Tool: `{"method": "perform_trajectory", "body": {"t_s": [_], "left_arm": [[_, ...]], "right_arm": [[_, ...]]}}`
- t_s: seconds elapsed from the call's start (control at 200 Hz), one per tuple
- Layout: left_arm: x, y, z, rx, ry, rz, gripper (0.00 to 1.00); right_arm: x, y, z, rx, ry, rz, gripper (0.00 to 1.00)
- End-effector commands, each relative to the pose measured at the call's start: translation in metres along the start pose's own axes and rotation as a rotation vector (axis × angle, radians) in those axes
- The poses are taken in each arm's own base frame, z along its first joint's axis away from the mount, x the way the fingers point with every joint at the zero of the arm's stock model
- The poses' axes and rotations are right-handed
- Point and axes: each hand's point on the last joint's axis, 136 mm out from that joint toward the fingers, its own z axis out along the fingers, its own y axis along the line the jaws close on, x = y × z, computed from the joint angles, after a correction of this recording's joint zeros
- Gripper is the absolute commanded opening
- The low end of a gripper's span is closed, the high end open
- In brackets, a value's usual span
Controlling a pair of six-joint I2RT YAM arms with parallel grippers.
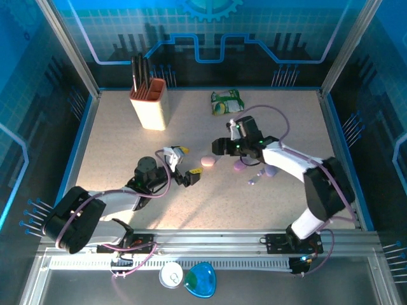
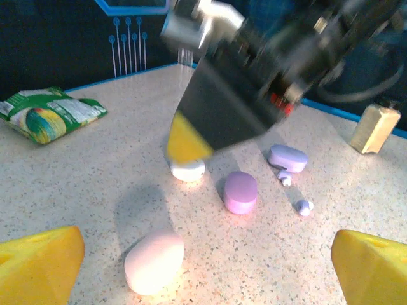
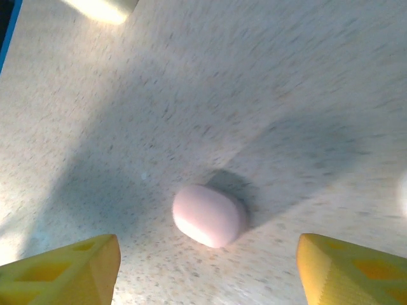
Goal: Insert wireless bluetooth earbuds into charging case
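bearing pink case (image 1: pixel 208 161): speckled tbl (image 1: pixel 222 210), blue walls (image 1: pixel 286 25)

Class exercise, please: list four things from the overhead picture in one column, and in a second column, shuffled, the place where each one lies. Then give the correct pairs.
Things
1. beige holder with black tools
2. green packet
3. pink case
4. blue rounded object

Places
A. off the table, at the bottom of the overhead view
B. centre of the table
C. back left of the table
D. back of the table, near the middle

Pairs: 1-C, 2-D, 3-B, 4-A
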Motion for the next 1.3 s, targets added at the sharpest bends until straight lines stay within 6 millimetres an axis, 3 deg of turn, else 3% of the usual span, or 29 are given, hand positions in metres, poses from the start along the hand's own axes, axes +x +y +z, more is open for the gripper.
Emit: {"method": "perform_trajectory", "body": {"t_s": [0.0,0.14,0.305,0.535,0.84,1.296], "left_arm": [[-0.003,-0.011,0.007,0.051,0.037,0.038,0.99],[-0.002,-0.018,0.015,0.095,0.076,0.026,0.99],[0.000,-0.020,0.023,0.118,0.110,0.025,0.99],[0.003,-0.026,0.028,0.153,0.115,0.028,0.99],[0.008,-0.028,0.028,0.158,0.119,0.051,0.99],[0.011,-0.028,0.030,0.160,0.101,0.040,0.99]], "right_arm": [[0.020,-0.062,-0.035,0.293,0.076,-0.072,0.77],[0.031,-0.113,-0.078,0.515,0.161,-0.037,0.81],[0.054,-0.147,-0.094,0.583,0.296,0.019,0.82],[0.080,-0.169,-0.081,0.622,0.539,-0.026,0.79],[0.085,-0.194,-0.063,0.630,0.658,-0.006,0.68],[0.091,-0.197,-0.051,0.582,0.697,0.043,0.41]]}}
